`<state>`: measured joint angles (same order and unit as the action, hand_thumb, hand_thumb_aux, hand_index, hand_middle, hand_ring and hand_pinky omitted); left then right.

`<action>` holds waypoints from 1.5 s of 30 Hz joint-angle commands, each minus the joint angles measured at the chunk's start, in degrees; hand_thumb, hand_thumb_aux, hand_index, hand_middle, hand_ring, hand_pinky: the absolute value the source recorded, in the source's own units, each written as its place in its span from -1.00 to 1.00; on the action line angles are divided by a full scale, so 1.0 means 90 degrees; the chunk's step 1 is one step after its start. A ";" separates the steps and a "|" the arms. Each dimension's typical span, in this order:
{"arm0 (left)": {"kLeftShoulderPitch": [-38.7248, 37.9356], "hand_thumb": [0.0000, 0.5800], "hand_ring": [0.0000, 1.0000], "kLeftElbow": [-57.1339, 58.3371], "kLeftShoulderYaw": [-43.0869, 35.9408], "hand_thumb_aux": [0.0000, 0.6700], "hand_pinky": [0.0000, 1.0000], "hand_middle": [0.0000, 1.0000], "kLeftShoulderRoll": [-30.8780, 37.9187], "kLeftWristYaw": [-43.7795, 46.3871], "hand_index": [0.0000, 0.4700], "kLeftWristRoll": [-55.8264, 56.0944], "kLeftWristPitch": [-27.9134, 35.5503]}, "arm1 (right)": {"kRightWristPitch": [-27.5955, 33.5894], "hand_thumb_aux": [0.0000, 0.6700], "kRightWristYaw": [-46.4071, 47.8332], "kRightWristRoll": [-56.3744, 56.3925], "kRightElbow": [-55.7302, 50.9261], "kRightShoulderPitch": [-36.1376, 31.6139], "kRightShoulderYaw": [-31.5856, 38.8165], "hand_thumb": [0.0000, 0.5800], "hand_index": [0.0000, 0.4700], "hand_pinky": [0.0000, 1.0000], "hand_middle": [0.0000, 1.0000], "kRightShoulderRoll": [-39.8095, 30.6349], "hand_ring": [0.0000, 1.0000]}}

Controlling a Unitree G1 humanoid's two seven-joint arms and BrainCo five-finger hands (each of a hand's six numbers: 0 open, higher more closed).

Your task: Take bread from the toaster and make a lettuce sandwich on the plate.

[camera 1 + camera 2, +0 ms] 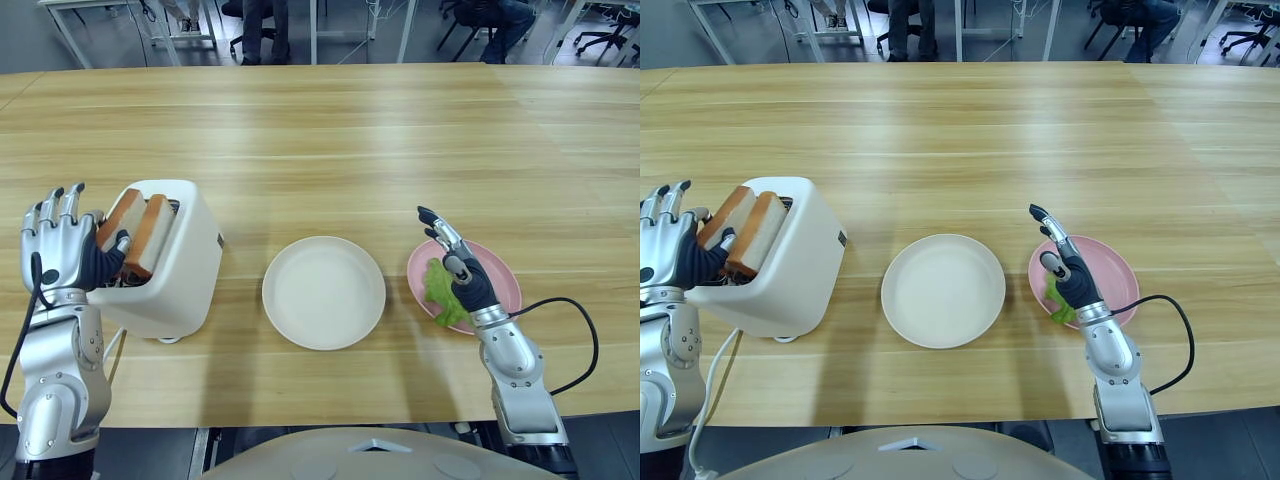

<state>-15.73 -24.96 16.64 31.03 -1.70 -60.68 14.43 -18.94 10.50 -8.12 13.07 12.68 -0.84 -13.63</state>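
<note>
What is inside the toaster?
Two bread slices stand in the toaster, tops showing. Their lower parts are hidden inside; the left hand covers part of one.

Noted on table [330, 140], along near edge, left to right: toaster [170, 265], white plate [323, 292], pink plate [505, 280], each apart from the next. In toaster slots: two bread slices [138, 232], upright, side by side, tops protruding. Left hand [58, 250] just beside toaster's left side, fingers straight and pointing up, thumb at the left slice. Lettuce [443, 292] on left part of pink plate. Right hand [462, 272] over pink plate, fingers extended, palm above lettuce; contact with leaf not determinable. Black cable [583, 325] looping beside right forearm.
</note>
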 commanded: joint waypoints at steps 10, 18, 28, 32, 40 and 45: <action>0.0102 1.00 1.00 0.0161 0.0190 1.00 1.00 1.00 -0.0259 -0.0455 0.96 0.1303 -0.0605 | -0.0114 -1.00 -0.0099 -0.0227 -0.0127 -0.0030 -0.0024 -1.00 -1.00 -1.00 -1.00 -0.0196 -1.00; 0.0326 1.00 1.00 0.0232 0.0788 1.00 1.00 1.00 -0.0504 -0.0926 0.96 0.2500 -0.1198 | -0.0436 -1.00 -0.1638 -0.3606 -0.0710 -0.0395 -0.0207 -1.00 -1.00 -1.00 -1.00 -0.1715 -1.00; 0.0736 1.00 1.00 -0.0339 0.1613 1.00 1.00 1.00 -0.0435 -0.1303 0.96 0.3099 -0.1718 | 0.0715 -1.00 -0.3594 -0.6471 -0.2979 -0.0784 0.0588 -1.00 -1.00 -1.00 -1.00 -0.3579 -1.00; 0.1086 1.00 1.00 -0.0863 0.1474 1.00 1.00 1.00 -0.0445 -0.1132 0.96 0.3164 -0.1756 | 0.0759 -1.00 -0.3858 -0.6406 -0.3772 -0.1027 0.0968 -1.00 -1.00 -1.00 -1.00 -0.3628 -1.00; 0.2040 1.00 1.00 -0.1786 0.0489 1.00 1.00 1.00 -0.0757 -0.0314 0.96 0.3613 -0.1428 | 0.0568 -1.00 -0.4031 -0.6062 -0.4576 -0.1288 0.1534 -1.00 -1.00 -1.00 -1.00 -0.3656 -1.00; 0.2244 1.00 1.00 -0.1689 -0.0465 1.00 1.00 1.00 -0.1251 0.0049 0.96 0.3756 -0.1259 | 0.0451 -1.00 -0.4119 -0.5981 -0.4654 -0.1417 0.1800 -1.00 -1.00 -1.00 -1.00 -0.3688 -1.00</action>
<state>4.19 -40.92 15.73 20.74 -2.80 -27.59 1.98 -14.01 -25.89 -62.32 -28.14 0.18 13.70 -46.26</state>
